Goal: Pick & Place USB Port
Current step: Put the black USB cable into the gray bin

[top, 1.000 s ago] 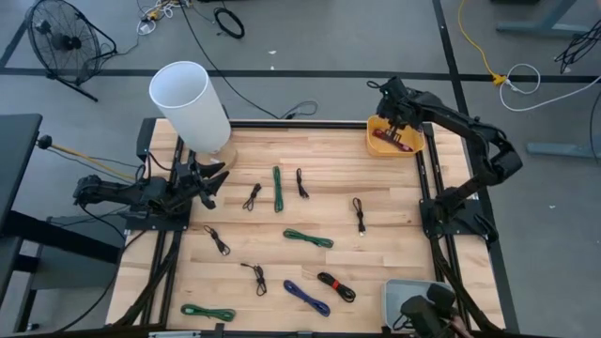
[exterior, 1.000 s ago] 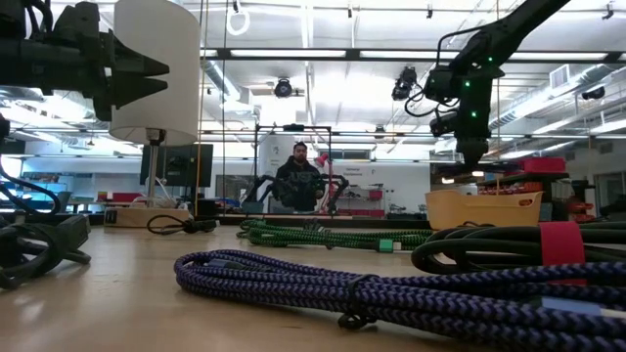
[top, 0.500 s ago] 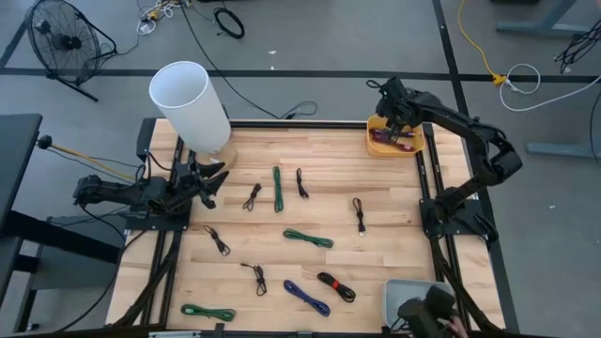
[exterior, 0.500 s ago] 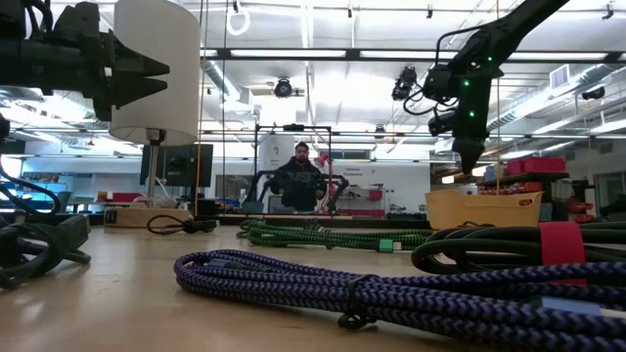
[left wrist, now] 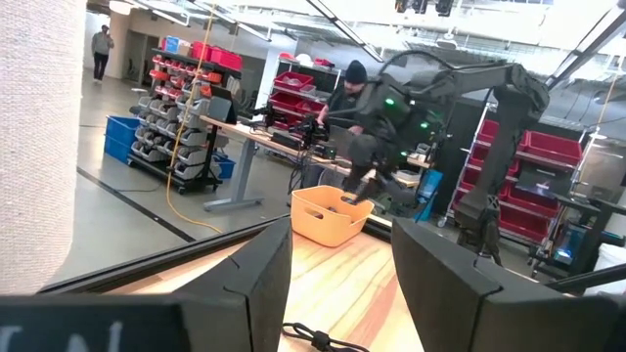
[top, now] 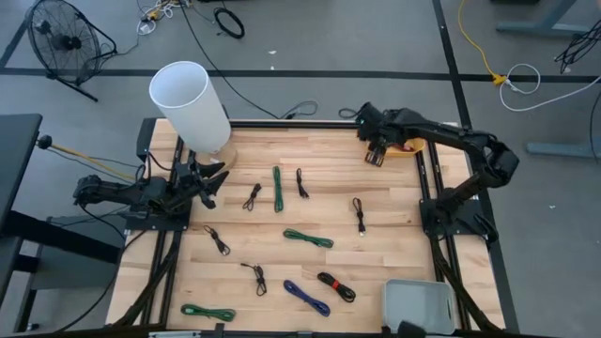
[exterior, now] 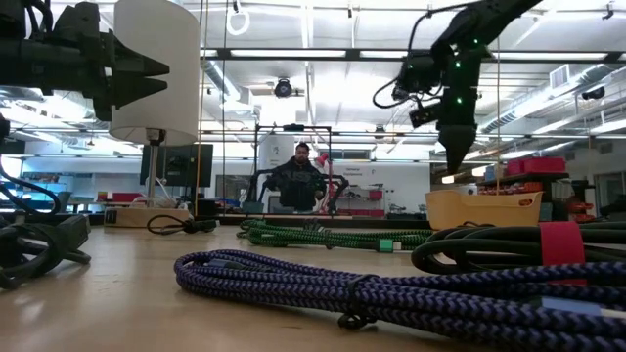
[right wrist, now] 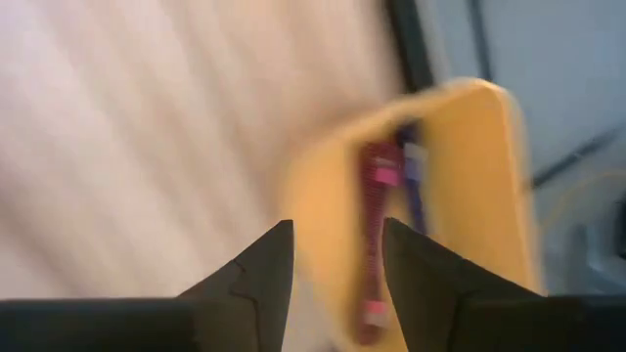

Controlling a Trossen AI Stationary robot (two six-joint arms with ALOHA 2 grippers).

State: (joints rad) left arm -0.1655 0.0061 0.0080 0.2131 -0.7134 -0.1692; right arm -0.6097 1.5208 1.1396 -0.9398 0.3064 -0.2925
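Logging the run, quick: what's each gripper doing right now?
Left gripper: open, empty, at the table's left edge.
Right gripper: open, empty, beside the yellow plastic bin.

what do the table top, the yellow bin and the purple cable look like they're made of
Table top: looks like wood, pale butcher-block planks with visible grain and a smooth, likely sealed surface.
Yellow bin: probably molded plastic, one even colour, rounded rim, matte.
Purple cable: appears sheathed in braided fabric, with a woven purple-and-black pattern in the low view.
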